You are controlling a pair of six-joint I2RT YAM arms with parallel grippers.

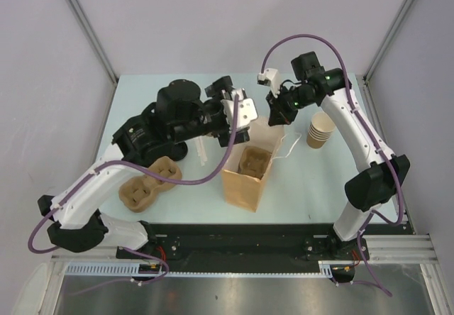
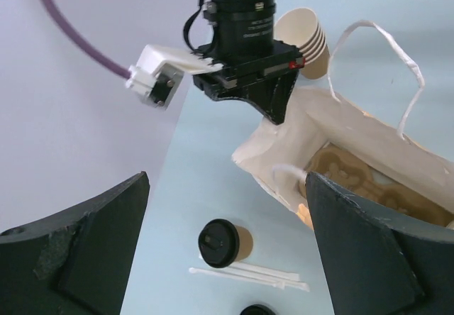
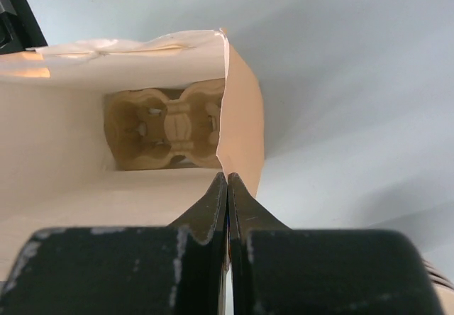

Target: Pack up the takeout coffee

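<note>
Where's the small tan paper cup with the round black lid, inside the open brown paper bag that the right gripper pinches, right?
Not inside. The small tan paper cup with the round black lid is outside the open brown paper bag, on the pale table, as the left wrist view shows. The right gripper does pinch the bag's edge.

right end effector (image 3: 227, 181) closed on paper bag (image 3: 245, 127) wall edge | cup carrier tray (image 3: 170, 127) at bag bottom
</note>
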